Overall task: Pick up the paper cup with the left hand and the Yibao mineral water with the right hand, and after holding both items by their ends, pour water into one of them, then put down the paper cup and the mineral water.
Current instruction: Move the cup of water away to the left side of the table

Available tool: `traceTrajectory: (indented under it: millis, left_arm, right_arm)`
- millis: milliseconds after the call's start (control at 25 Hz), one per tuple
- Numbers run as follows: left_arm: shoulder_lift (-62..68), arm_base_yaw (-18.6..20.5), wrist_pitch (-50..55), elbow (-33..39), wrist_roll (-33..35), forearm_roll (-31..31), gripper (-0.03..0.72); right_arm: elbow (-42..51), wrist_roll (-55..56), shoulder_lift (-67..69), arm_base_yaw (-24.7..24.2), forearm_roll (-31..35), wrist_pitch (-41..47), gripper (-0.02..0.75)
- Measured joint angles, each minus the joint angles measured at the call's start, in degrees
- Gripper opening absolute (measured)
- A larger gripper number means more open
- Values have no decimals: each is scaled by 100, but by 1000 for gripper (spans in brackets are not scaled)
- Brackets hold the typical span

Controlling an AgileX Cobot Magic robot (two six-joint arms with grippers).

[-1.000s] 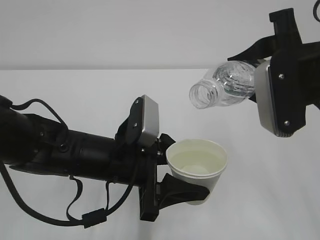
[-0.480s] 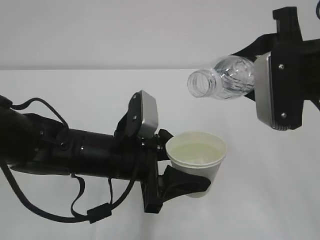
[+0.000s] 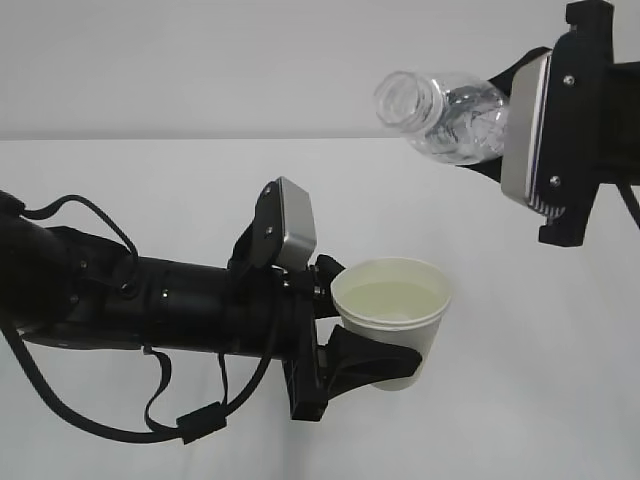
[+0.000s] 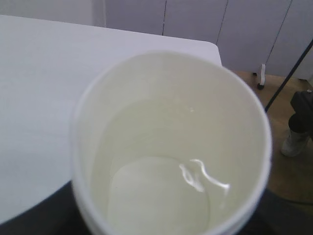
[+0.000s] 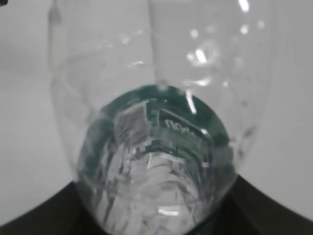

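Note:
My left gripper [image 3: 375, 352] is shut on the white paper cup [image 3: 392, 318], holding it upright above the table. The cup holds water; the left wrist view looks down into it [image 4: 171, 152]. My right gripper [image 3: 500, 130] is shut on the base end of the clear Yibao mineral water bottle [image 3: 445, 110]. The bottle is held high at the upper right, its capless neck [image 3: 402, 100] pointing left and slightly up, above and apart from the cup. In the right wrist view the bottle [image 5: 156, 147] fills the frame, with its dark green label showing through; the fingers are mostly hidden.
The white table [image 3: 150, 180] spreads below both arms. In the left wrist view the table's far edge [image 4: 195, 44], a brown floor and a black stand leg [image 4: 288, 73] show at the right.
My right gripper has lifted the bottle and tipped its neck back up, away from the cup. The cup in my left gripper has stayed nearly still.

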Motion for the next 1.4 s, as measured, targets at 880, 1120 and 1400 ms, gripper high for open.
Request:
traceTrajectory:
  millis: [880,1120,1400]
  left_arm:
    - [0,0,14,0,-2,-220,458]
    - [0,0,14,0,-2,-270,458]
    - [0,0,14,0,-2,-280,458]
  right_arm:
    - [0,593,55,0,1893,144,414]
    - [0,656,55,0,2396,180,414]
    - [0,665,55,0,2618,216,414]
